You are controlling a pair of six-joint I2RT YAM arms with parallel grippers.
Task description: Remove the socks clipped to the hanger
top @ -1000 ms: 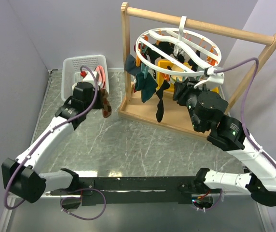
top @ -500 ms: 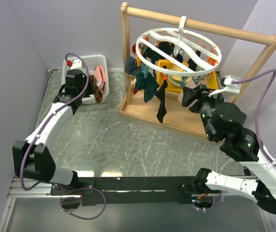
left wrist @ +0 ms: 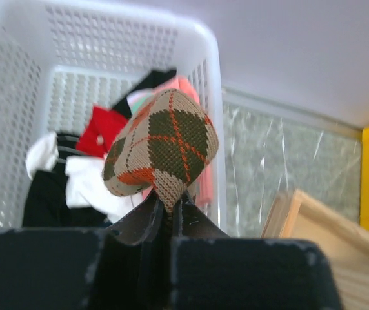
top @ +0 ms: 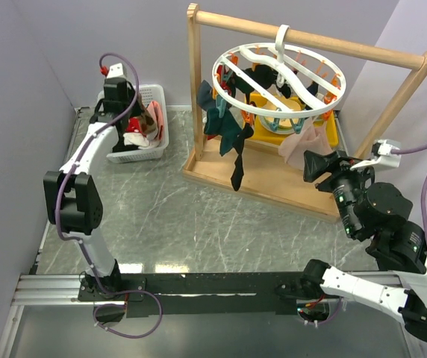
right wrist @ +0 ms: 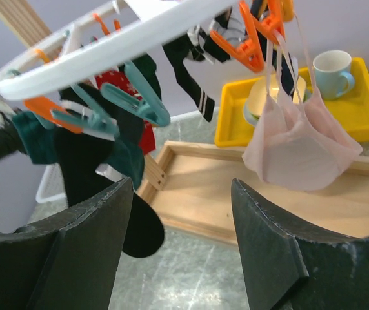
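The white round hanger [top: 277,74] hangs from the wooden rail, with orange clips holding several socks: dark teal [top: 225,127], black [top: 237,168] and pale pink [top: 303,145]. My left gripper [top: 133,127] is shut on a brown argyle sock [left wrist: 162,145] and holds it over the white basket [left wrist: 17,97]. My right gripper [top: 316,162] is open and empty, just below and to the right of the ring. In the right wrist view [right wrist: 181,194] the pink sock [right wrist: 300,152] hangs up and to the right of it, and the ring [right wrist: 107,45] is above.
The basket [top: 159,95] at the far left holds red, white, black and pink socks. The tall wooden frame [top: 310,37] stands on a wooden base [top: 273,179]. A yellow tray [right wrist: 365,110] with a cup [right wrist: 333,68] and a bowl sits behind the base.
My left arm has swung the argyle sock from above the table back to over the basket. My right gripper has drawn back to the right, away from the hanging socks.
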